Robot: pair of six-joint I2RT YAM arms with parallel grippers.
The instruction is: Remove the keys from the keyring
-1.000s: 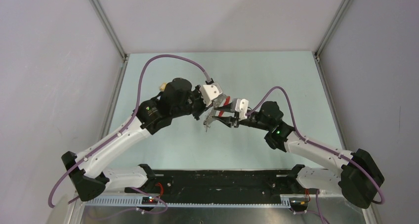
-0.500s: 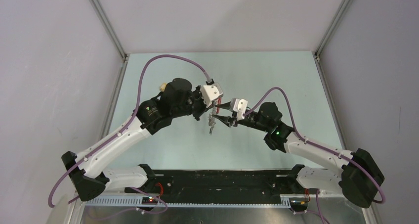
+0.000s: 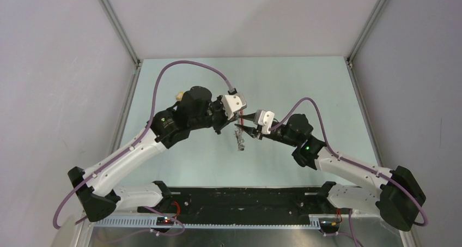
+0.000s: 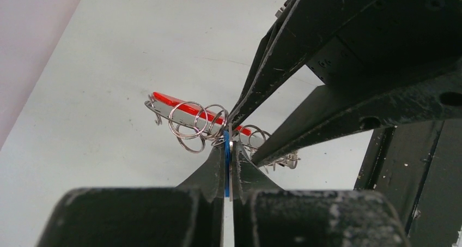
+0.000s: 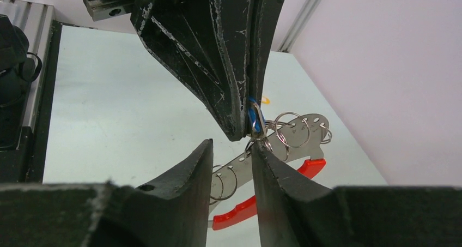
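The left gripper (image 4: 228,146) pinches a blue-tagged key (image 5: 252,118) on the keyring (image 4: 182,114). The right gripper (image 5: 231,146) stands spread just below the keyring.

In the left wrist view, the left gripper (image 4: 229,146) covered all but one edge of the blue tag (image 4: 226,170). The right gripper's fingers (image 4: 283,56) hid the middle of the keyring (image 4: 174,102). In the right wrist view, the right gripper (image 5: 231,149) ran off the bottom edge and masked part of the keyring; whether it touched it could not be told. From above, the keys (image 3: 238,140) were too small to tell apart.
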